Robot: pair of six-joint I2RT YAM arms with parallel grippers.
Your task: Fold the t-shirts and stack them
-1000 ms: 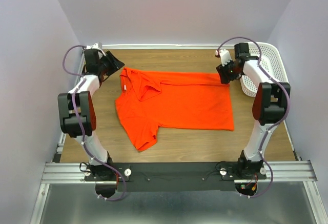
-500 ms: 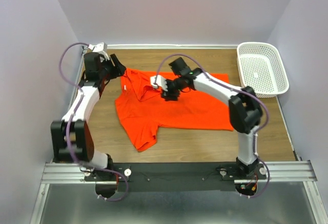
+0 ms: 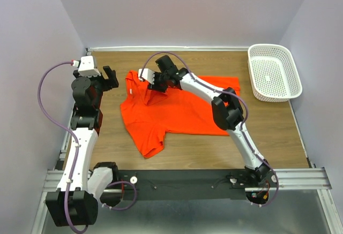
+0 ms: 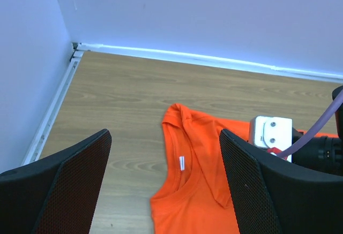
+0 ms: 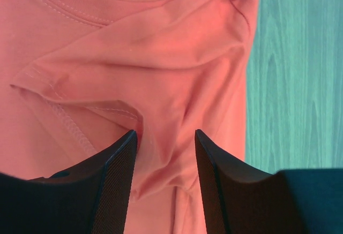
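Note:
The orange-red t-shirt lies flat on the wooden table, collar to the left, with its far sleeve folded in over the chest. My right gripper reaches across to that folded sleeve near the collar. In the right wrist view its jaws stand apart, pressed onto the t-shirt, with a raised pucker of cloth between them. My left gripper hovers left of the collar, wide open and holding nothing. In the left wrist view the left gripper frames the t-shirt's collar and white label.
A white perforated basket stands at the back right corner. The back wall and the left wall rail lie close to my left gripper. The shirt's near sleeve points toward the front edge.
My right arm swung from the shirt's far right edge over to the collar area. The left arm pulled back from the collar and its jaws opened wide.

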